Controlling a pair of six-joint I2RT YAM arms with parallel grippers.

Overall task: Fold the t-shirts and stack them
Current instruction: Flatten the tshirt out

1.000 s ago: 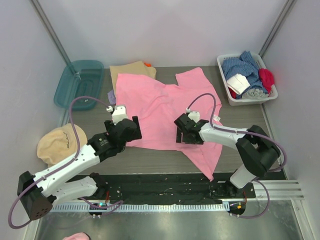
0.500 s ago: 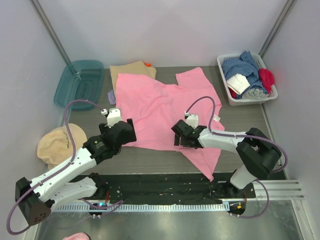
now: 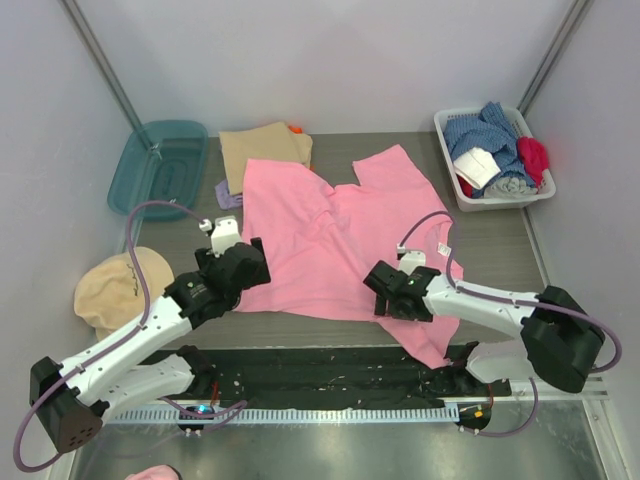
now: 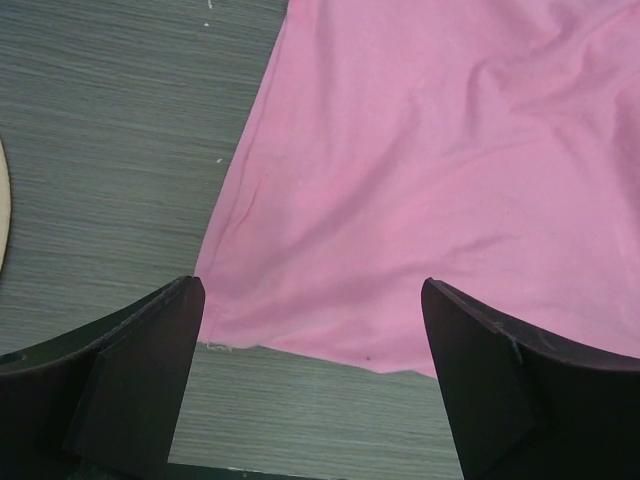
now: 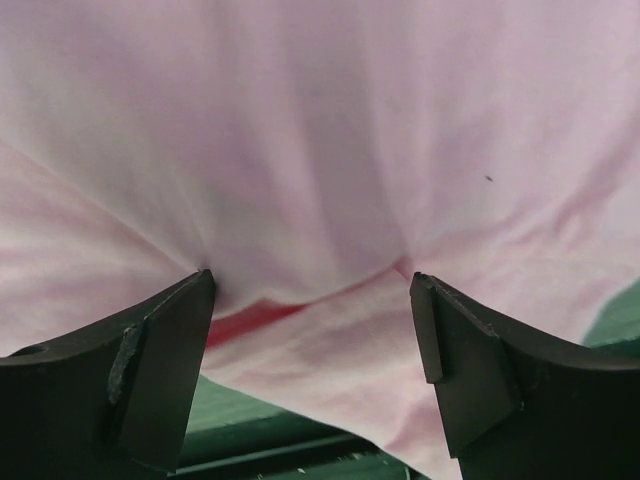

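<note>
The bright pink t-shirt [image 3: 330, 235] lies spread and rumpled across the middle of the table. Behind it sits a folded tan t-shirt [image 3: 265, 147], with an orange edge [image 3: 296, 128] showing at its far side and a lilac corner [image 3: 228, 194] at its left. My left gripper [image 3: 250, 266] hovers open over the pink shirt's near left hem corner [image 4: 215, 335], which lies flat between its fingers [image 4: 140, 380]. My right gripper [image 3: 397, 292] is open and low on the near right part of the pink cloth [image 5: 330, 150], its fingers [image 5: 165, 360] straddling a raised fold.
A teal bin [image 3: 160, 165] stands at the far left. A white basket [image 3: 468, 196] of mixed laundry is at the far right. A round tan cap [image 3: 112, 290] lies left of my left arm. A black rail [image 3: 320, 365] runs along the near edge.
The right gripper slid toward the near right, and the pink shirt shifted with it, uncovering more of the tan shirt. The left gripper drew back slightly to the shirt's near left corner.
</note>
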